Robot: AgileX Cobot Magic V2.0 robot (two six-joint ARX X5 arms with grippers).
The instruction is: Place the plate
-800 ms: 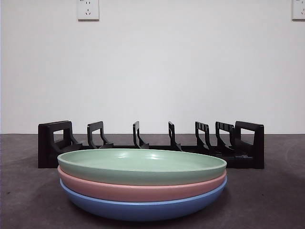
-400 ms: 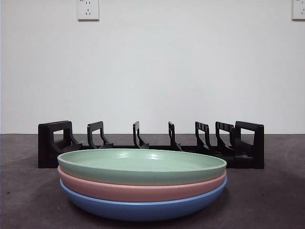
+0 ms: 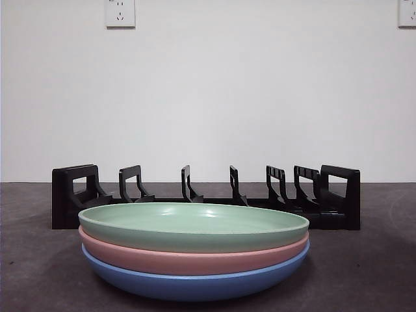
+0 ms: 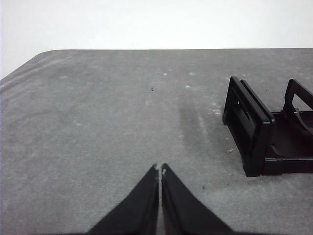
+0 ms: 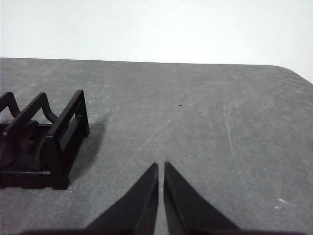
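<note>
Three plates sit stacked near the front of the worktop: a green plate on top, a pink plate under it, and a blue plate at the bottom, resting on the grey surface. They nest neatly, rims almost aligned, and all lie flat. Nothing touches them from above.

Just behind the stack stands a black dish rack, running across the worktop with a taller block at each end and several upright dividers between. Its slots hold nothing. Behind it is a plain white wall with a socket high up, and a second socket at the far edge.

Neither arm shows from the front. The left gripper hangs over bare worktop, with one end of the rack off to its side, well apart from it; its jaws are pressed together with only a hairline seam between the tips. The right gripper hovers likewise over bare worktop near the rack's other end, jaws closed to a thin slit, pinching nothing.
</note>
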